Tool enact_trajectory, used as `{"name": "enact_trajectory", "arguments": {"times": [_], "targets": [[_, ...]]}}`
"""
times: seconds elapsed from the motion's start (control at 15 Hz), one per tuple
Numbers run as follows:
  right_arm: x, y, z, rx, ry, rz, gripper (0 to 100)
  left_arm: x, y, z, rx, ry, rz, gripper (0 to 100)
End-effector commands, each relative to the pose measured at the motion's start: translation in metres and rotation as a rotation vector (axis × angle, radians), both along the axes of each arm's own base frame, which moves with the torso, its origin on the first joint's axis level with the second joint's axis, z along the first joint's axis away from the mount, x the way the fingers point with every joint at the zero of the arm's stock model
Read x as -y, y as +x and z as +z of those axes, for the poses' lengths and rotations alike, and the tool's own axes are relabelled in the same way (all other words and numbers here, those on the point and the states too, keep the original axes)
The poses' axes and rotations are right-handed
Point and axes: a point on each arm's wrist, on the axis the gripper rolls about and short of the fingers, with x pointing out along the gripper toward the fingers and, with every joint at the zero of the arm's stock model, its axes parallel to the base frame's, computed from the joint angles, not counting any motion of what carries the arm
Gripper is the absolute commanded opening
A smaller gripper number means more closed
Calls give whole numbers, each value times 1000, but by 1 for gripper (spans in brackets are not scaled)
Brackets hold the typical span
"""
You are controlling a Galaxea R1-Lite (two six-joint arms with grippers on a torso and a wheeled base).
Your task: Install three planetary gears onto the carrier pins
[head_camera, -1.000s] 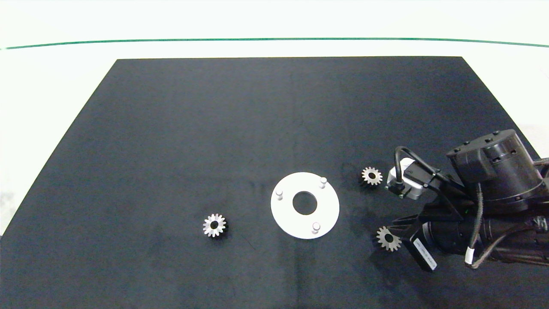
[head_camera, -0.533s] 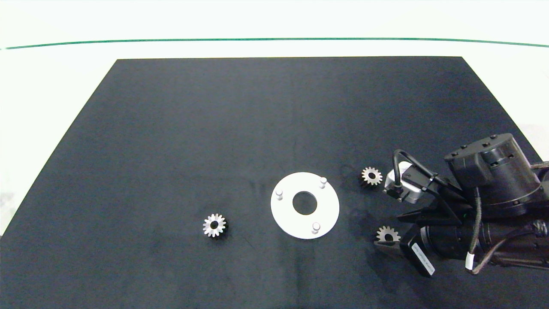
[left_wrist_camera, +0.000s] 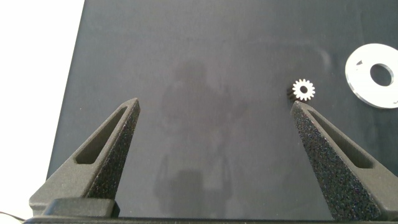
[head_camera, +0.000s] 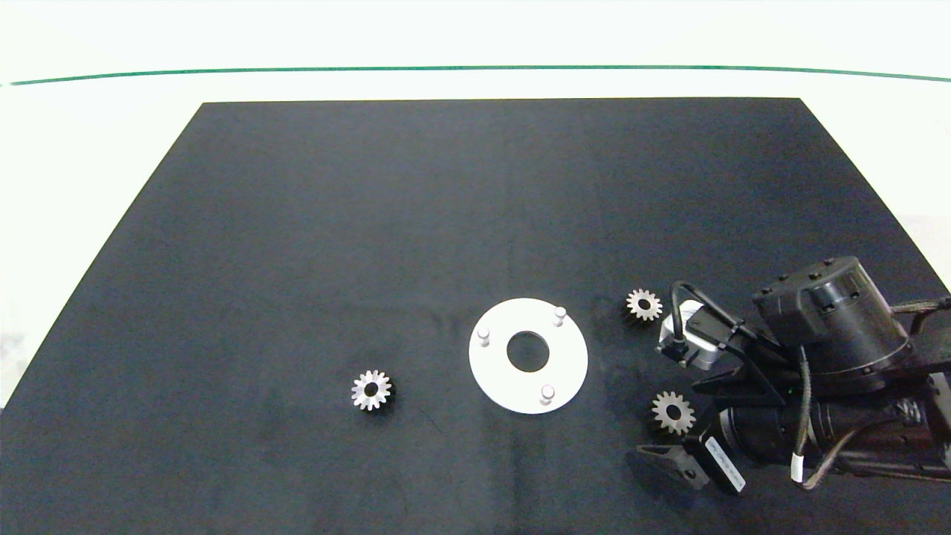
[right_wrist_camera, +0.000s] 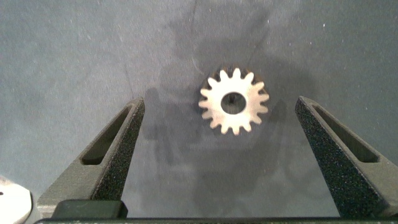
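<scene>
A planetary gear (head_camera: 673, 412) is lying flat on the dark bench (head_camera: 475, 223), to the right of the white disc (head_camera: 501, 386) and near its front edge, and it is being framed by the right gripper (right_wrist_camera: 231, 149), whose fingers (right_wrist_camera: 112, 152) are being held spread wide apart, empty, one on either side of it. In the right wrist view the gear is sitting between the fingers but beyond their tips, slightly toward one of them, so a short forward and downward advance is judged to be what the next closing calls for. Being round and flat, the gear is offering no long axis, and any line across its teeth is judged to serve.

A second gear (head_camera: 643, 304) is lying farther back, just right of the disc, and a third gear (head_camera: 371, 389) is lying to the disc's left. All three carrier pins (head_camera: 547, 391) are standing bare, so nothing is being counted as installed yet.

The left gripper (left_wrist_camera: 214, 130) is being held high over the bench's left part, fingers released and empty; the third gear is judged to be its nearer piece
</scene>
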Motion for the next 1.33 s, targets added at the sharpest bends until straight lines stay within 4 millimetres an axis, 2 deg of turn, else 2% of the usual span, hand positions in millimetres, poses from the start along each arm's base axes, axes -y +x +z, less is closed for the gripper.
{"name": "enact_trajectory", "arguments": {"times": [0.07,0.33,1.33], "targets": [[3,-5,-7,-3,-2,3,97,0,0,0,-1,-2,1,100],[5,-6,-17,23,18,2,90,0,-1,0,2,-16,5,100],[10,5,-16,39,73,-5,58,0,0,0,-2,-16,5,100]]}}
